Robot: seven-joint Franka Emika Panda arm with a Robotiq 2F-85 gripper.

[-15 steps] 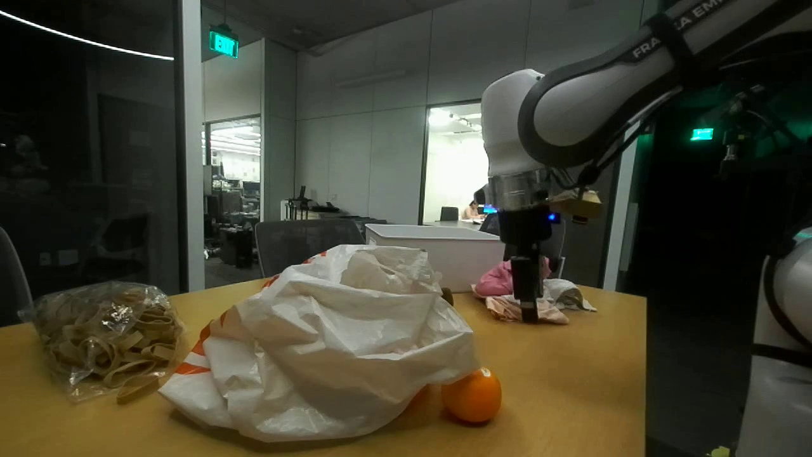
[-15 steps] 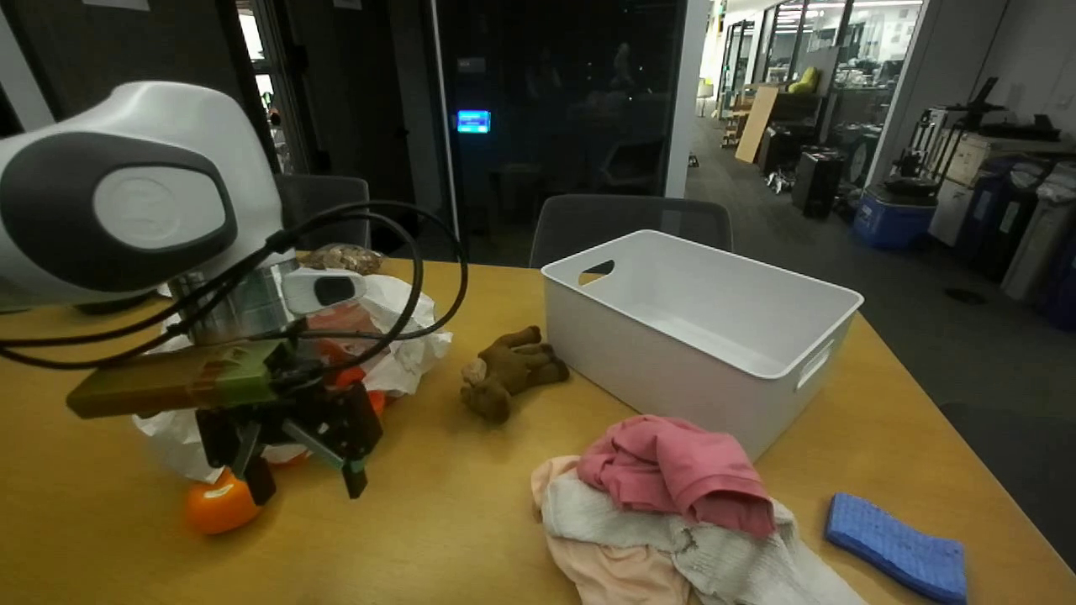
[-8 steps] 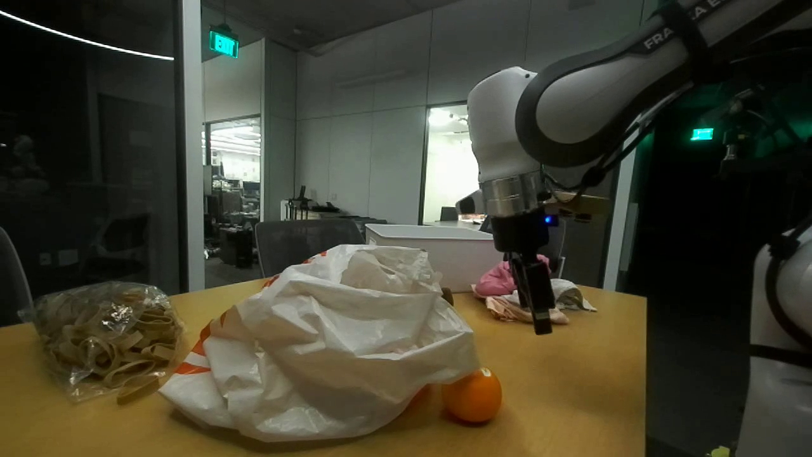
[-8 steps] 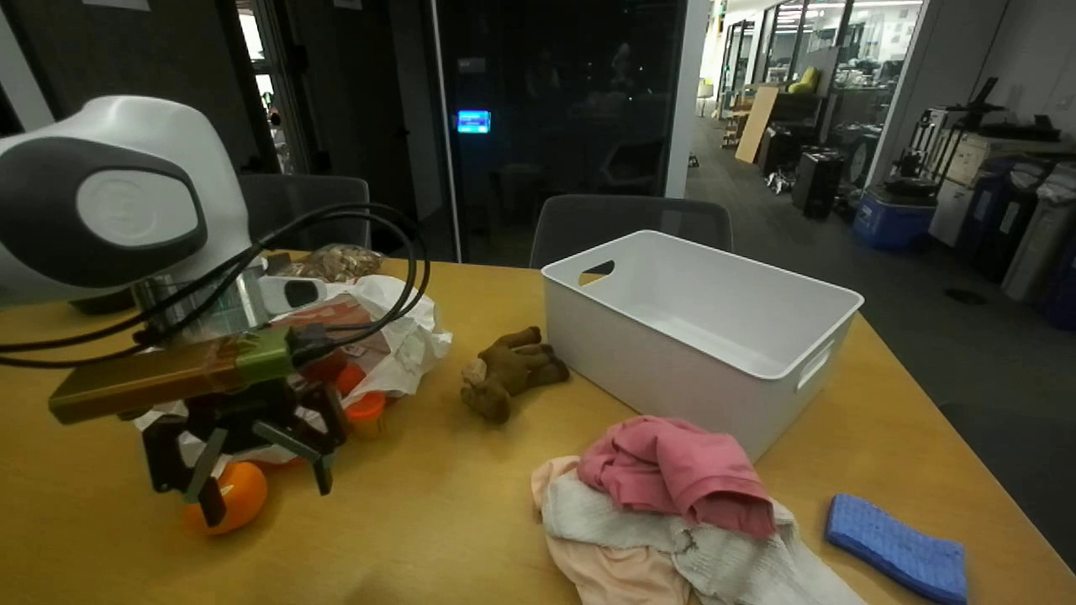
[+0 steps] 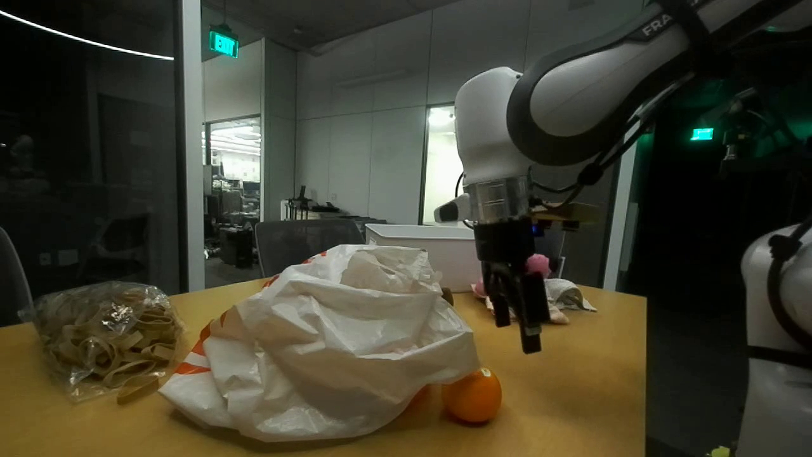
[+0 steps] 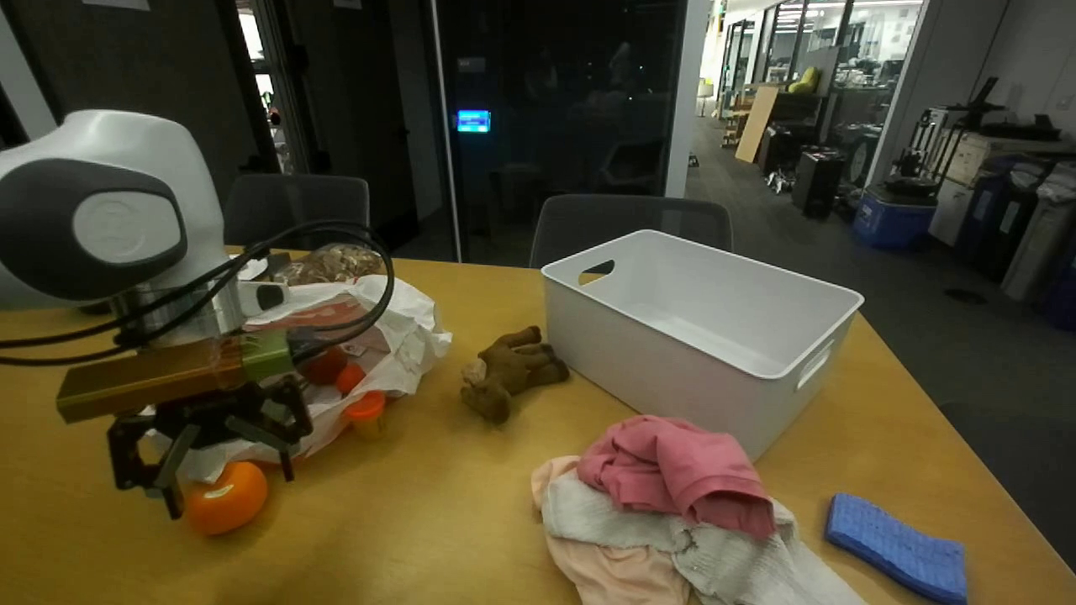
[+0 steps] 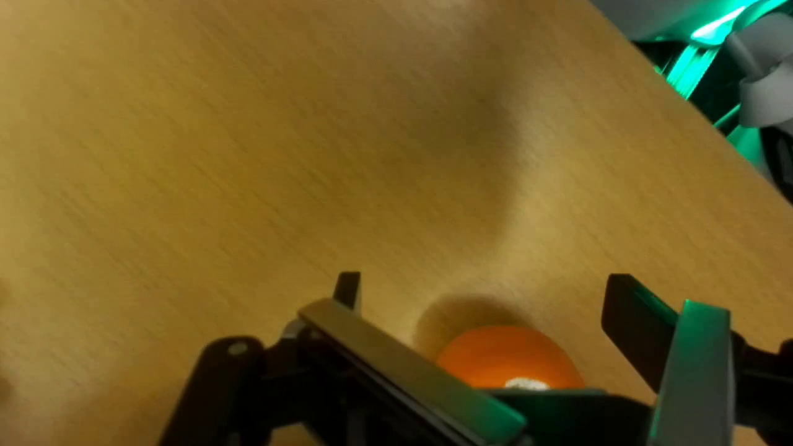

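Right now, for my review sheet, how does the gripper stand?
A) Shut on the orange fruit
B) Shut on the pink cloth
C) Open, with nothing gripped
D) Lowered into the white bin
C: the gripper hangs over the table with its jaws spread and nothing clasped, and an exterior view shows the orange fruit resting on the wood, apart from it.

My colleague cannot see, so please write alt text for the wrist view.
An open, empty gripper hangs over a wooden table. Between its fingers, near the bottom, part of an orange fruit shows; the table ends at top right.
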